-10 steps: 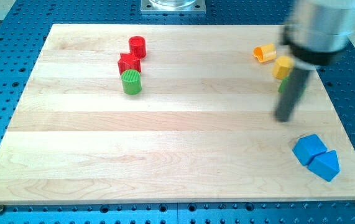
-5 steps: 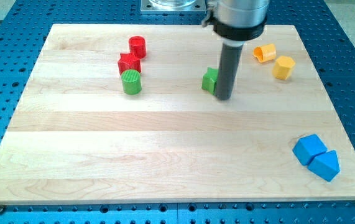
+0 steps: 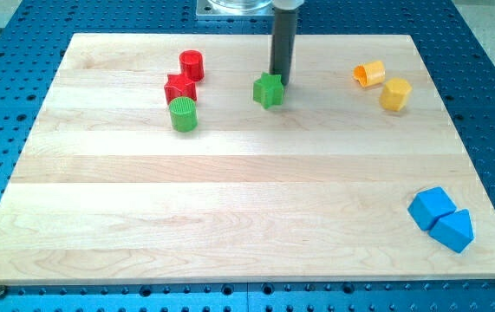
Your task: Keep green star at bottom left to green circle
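Note:
The green star (image 3: 268, 90) lies on the wooden board (image 3: 230, 199) near the view's top centre. The green circle (image 3: 183, 113) stands further to the view's left, slightly lower, so the star is to its upper right. My tip (image 3: 280, 83) sits just at the star's upper right edge, touching or nearly touching it. The dark rod rises from there out of the view's top.
A red star (image 3: 179, 87) and a red cylinder (image 3: 192, 64) sit directly above the green circle. Two yellow blocks (image 3: 369, 74) (image 3: 395, 94) lie at the view's top right. Two blue blocks (image 3: 431, 208) (image 3: 453, 230) lie at the bottom right.
My tip swept from the view's right to the top centre, pushing the green star leftward and slightly upward. The other blocks have not moved.

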You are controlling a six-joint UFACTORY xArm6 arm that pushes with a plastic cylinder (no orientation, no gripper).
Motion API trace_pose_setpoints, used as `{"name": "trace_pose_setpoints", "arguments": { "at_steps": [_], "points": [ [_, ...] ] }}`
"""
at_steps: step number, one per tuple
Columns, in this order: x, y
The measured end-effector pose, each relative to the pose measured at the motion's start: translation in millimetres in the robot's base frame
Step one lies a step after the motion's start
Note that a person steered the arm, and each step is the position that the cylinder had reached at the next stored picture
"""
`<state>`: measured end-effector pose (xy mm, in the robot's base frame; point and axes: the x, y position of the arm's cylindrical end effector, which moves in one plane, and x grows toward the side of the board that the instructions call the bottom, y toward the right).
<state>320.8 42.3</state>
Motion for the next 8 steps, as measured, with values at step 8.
{"name": "trace_pose_setpoints", "arguments": {
  "at_steps": [8],
  "points": [
    [150.5, -97.0]
  ]
}}
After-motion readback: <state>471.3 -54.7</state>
